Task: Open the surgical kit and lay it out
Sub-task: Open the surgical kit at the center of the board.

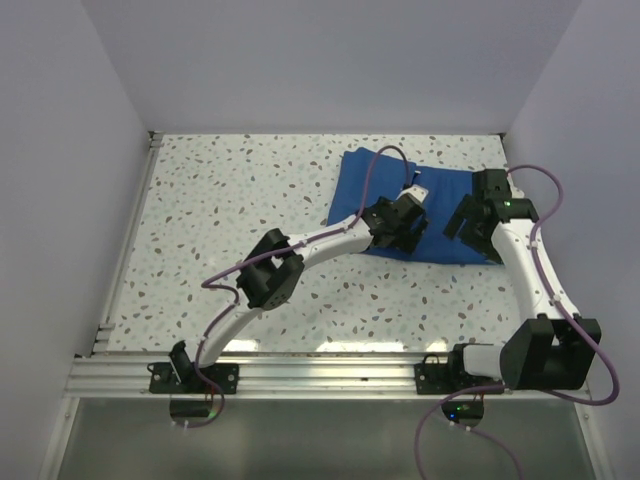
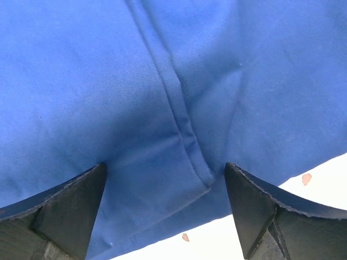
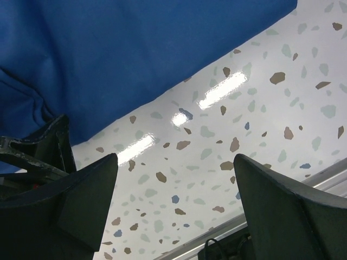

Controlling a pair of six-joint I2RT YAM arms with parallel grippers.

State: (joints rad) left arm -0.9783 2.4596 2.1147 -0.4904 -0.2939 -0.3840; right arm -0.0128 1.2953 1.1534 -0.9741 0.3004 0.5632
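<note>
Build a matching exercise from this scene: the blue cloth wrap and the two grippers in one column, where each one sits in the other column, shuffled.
1. royal-blue cloth wrap
2. left black two-finger gripper
3. right black two-finger gripper

A. open, above bare speckled white table beside the cloth's edge
B. folded, lying far right on the table
C. open, over a stitched fold in the cloth

Pairs: 1-B, 2-C, 3-A

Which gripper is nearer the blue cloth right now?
Left. The left gripper hangs open directly over the blue cloth, a hem fold centred beneath it. The right gripper, also open, is at the cloth's right edge, mostly over table.
</note>
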